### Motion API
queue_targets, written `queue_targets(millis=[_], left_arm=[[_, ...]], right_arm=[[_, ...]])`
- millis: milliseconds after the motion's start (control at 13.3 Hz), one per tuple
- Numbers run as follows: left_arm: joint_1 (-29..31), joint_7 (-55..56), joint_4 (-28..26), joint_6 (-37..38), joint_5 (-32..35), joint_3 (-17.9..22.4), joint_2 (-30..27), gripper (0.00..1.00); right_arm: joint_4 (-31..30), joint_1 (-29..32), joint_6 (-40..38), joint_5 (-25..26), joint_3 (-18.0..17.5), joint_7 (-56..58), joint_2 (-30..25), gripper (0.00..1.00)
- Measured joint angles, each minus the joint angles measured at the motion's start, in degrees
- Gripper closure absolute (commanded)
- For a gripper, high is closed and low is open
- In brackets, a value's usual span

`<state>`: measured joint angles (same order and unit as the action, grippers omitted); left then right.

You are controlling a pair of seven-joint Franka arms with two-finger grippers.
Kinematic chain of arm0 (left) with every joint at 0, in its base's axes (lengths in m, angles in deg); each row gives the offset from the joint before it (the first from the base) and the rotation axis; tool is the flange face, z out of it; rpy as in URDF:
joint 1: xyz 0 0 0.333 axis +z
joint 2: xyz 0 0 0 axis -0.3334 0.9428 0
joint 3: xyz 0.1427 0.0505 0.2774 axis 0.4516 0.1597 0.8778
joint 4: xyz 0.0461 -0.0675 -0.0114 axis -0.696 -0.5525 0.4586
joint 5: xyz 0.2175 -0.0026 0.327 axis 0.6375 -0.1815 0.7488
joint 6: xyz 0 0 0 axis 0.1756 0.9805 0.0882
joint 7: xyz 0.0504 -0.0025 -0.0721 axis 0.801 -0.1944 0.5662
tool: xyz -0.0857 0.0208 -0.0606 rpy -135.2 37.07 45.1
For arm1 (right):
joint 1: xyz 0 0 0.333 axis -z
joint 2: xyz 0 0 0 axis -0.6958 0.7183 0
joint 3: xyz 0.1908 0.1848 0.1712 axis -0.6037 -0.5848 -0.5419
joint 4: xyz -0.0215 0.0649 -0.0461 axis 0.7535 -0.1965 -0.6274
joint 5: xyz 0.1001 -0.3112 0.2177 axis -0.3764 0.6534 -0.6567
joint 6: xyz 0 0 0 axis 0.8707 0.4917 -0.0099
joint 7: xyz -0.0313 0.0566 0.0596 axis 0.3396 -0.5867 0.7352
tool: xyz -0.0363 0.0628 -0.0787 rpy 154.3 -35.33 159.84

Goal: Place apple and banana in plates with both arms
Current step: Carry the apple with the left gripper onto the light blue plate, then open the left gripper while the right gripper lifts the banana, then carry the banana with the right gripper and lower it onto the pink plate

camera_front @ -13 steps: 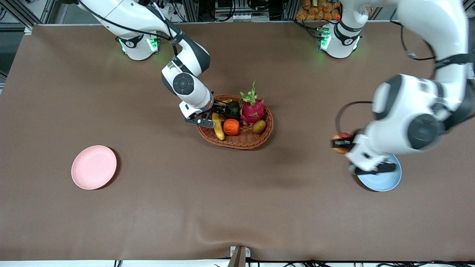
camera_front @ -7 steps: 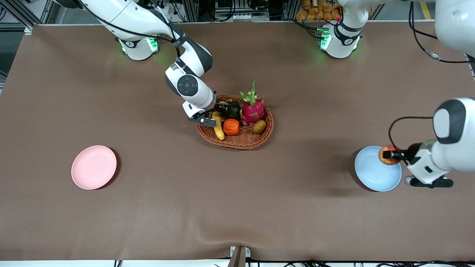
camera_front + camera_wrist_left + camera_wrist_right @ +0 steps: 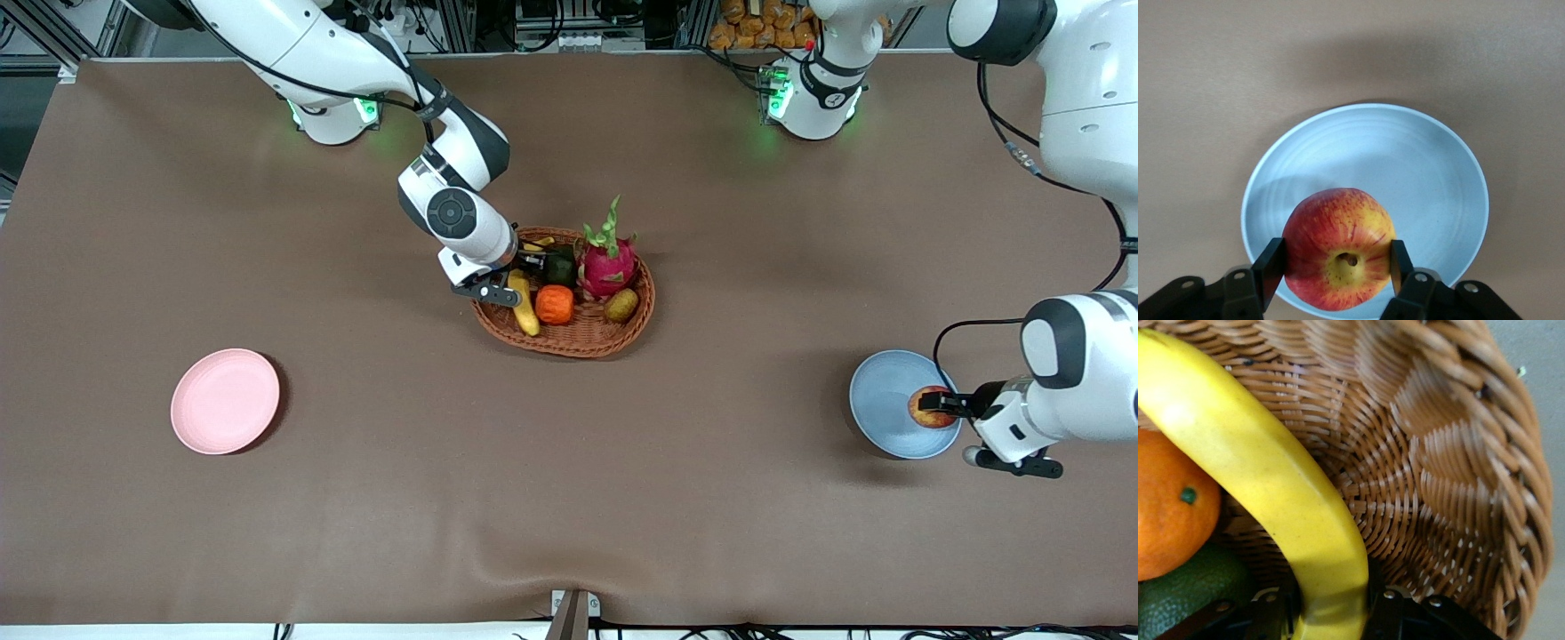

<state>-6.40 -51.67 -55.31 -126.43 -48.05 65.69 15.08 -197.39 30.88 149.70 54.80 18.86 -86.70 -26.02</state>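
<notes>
Meanwhile, left gripper (image 3: pixel 944 405) jaws clamp the apple (image 3: pixel 927 407) over the blue plate's (image 3: pixel 889 400) right half; right gripper (image 3: pixel 514 277) jaws close on the banana (image 3: pixel 523 307) in the basket (image 3: pixel 578 342).

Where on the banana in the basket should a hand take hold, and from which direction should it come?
Grip the banana across its narrow width near the end farther from the front camera, coming from above. It lies flat in the wicker basket beside the orange fruit, so only its top is free. The right hand is already closing there.
</notes>
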Motion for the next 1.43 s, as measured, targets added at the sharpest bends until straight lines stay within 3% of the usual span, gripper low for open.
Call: queue_targets(millis=[75,150,300,600,825,1125,1425], left_arm=[[-0.1,0.0,0.0,0.0,0.0,0.0,0.2,0.25],[0.0,0.0,0.0,0.0,0.0,0.0,0.3,0.00],[0.0,0.0,0.0,0.0,0.0,0.0,0.3,0.00],[0.0,0.2,1.7,0.1,0.0,-0.6,-0.7,0.00],[-0.1,1.4,3.5,5.4,-0.1,-2.9,-7.5,0.00],[-0.4,2.6,3.7,12.0,-0.1,-5.7,-21.2,0.00],[-0.6,6.9,3.3,17.2,-0.1,-9.8,-28.2,0.00]], right_arm=[[0.1,0.0,0.0,0.0,0.2,0.0,0.0,0.89],[0.4,0.0,0.0,0.0,0.3,0.0,-0.2,0.89],[1.0,0.0,-1.0,0.0,0.6,0.1,-1.3,0.89],[4.6,0.1,-14.0,0.1,1.0,0.1,-7.3,0.88],[5.4,0.2,-18.8,0.1,2.6,0.1,-11.9,0.88],[7.2,1.0,-22.7,0.1,10.5,4.7,-14.5,0.88],[7.8,7.5,-23.0,0.2,18.4,18.2,-14.3,0.88]])
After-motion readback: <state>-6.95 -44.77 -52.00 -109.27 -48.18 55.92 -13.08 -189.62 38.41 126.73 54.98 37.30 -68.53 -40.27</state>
